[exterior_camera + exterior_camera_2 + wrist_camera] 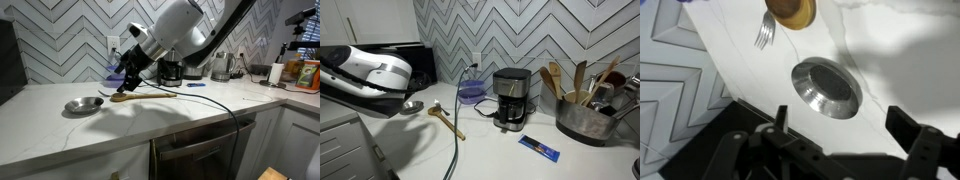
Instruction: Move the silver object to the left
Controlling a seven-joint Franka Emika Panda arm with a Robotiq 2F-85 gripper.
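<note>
Silver object: the silver object (826,87) is seen resting flat on the white counter (190,112), well back from the front edge in an exterior view (84,105), untouched by anything.
Gripper: the gripper (845,128) is held above the dish, a little to one side of it; the jaws are spread wide with nothing between them.
Neighbours: a wooden spoon (143,95) lies just beside the dish, and a fork (764,33) is seen near the spoon's head in the wrist view.
Risk, slip: the shallow shiny rim is judged hard to pinch; an off-centre closure could flip the dish or send it skating.
Risk, edge: the front edge is some way off, but a skidding dish could still be knocked off the counter.
Risk, collision: the spoon or fork could be struck if the descent is made too far towards them.
Risk, cable: a dark green cable (215,106) trails over the front edge and could be snagged.
</note>
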